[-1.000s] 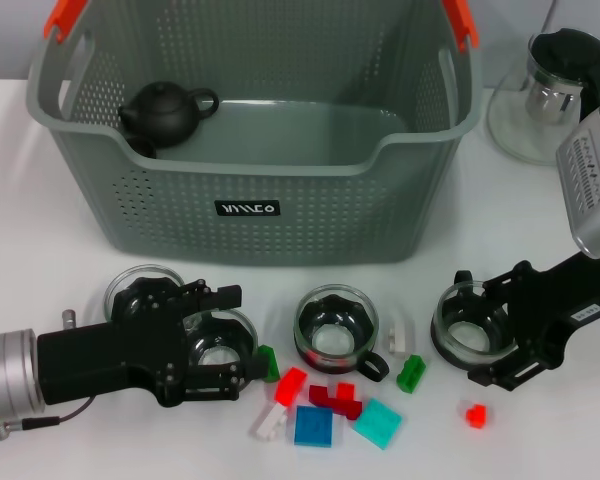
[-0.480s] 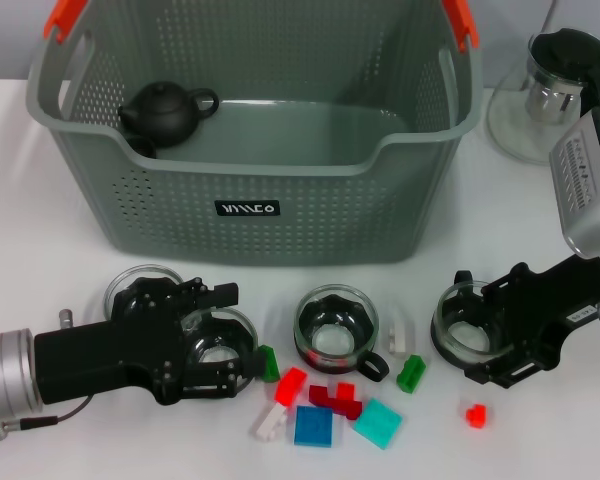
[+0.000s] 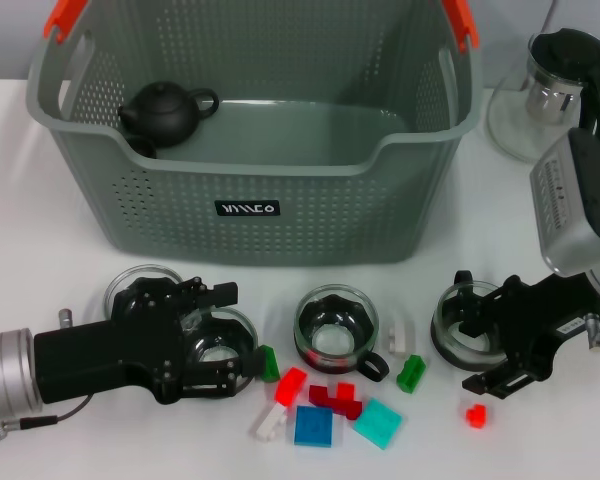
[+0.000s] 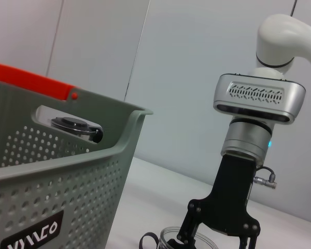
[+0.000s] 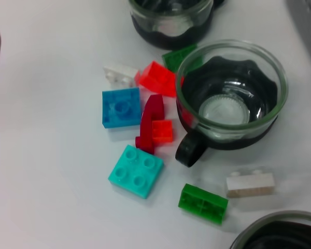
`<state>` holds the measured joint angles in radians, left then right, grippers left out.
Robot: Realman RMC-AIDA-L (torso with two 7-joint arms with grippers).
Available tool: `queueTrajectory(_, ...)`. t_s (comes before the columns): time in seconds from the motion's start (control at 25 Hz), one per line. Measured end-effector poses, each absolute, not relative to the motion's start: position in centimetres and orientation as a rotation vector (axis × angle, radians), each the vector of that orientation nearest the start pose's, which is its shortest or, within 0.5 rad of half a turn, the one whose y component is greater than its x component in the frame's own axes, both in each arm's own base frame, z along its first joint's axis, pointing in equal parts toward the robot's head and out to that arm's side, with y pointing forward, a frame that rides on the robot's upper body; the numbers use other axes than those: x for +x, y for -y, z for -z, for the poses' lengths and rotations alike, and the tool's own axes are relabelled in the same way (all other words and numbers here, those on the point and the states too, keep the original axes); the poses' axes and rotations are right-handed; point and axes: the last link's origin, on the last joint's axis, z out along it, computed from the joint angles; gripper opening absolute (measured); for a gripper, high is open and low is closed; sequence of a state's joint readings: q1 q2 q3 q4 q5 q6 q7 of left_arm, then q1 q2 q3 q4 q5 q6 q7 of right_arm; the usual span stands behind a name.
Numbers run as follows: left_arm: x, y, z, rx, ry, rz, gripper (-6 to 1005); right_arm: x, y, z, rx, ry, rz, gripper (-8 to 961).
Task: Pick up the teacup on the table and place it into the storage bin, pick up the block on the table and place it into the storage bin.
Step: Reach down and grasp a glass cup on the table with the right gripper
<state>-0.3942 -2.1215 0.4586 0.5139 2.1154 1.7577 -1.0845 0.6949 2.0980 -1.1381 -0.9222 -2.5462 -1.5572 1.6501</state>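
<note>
Right gripper (image 3: pixel 477 352) low over the table (image 3: pixel 540 210), in front of the storage bin's (image 3: pixel 255 150) right corner. Black fingers sit around a glass teacup (image 3: pixel 464 322); whether they pinch the rim or stand just clear of it, cannot tell. Cup upright on the table.

Left gripper (image 3: pixel 218 335) hovers level above the table in front of the bin's left half, arm reaching in from the left edge. Its fingers are open above a second glass teacup (image 3: pixel 220 345), clear of the glass. A third cup (image 3: pixel 140 285) sits just behind it, partly hidden by the gripper body.

Middle teacup (image 3: pixel 335 330) stands free in front of the bin's label (image 3: pixel 247 209), dark base, black handle pointing away from the bin. Untouched.

Loose blocks scattered just in front of the middle cup, farther from the bin: red block (image 5: pixel 156 79), white block (image 5: pixel 120 74), blue block (image 5: pixel 121 107), dark red piece (image 5: pixel 150 124) with a small orange-red block (image 5: pixel 162 131) against it, teal block (image 5: pixel 136 170), green block (image 5: pixel 202 203), pale clear block (image 5: pixel 250 182). One more small red block (image 3: pixel 475 415) lies apart, just in front of the right gripper.

Bin: grey-green, perforated, orange-red handles (image 3: pixel 64 17). Black teapot (image 3: pixel 165 110) inside at its left end. Glass pitcher (image 3: pixel 550 95) with black lid right of the bin.
</note>
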Motion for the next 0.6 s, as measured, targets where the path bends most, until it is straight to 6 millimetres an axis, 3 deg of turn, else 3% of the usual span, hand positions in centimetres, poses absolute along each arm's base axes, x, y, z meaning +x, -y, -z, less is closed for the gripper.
queueTrajectory(0.4,-29.49,-25.27,2.15,-2.698,0.597,0.934,934,22.7,-34.92,3.16,-3.085,-0.214,0.501,724)
queueTrajectory(0.52,-29.53,-25.22,2.15,-2.696,0.599,0.933,934,22.65,-34.89,3.18,-3.088,-0.218,0.504,504)
queueTrajectory(0.6,-29.55,-25.2,2.15,-2.696,0.598,0.933,934,22.59,-34.84,3.22,-3.091,-0.223,0.508,460)
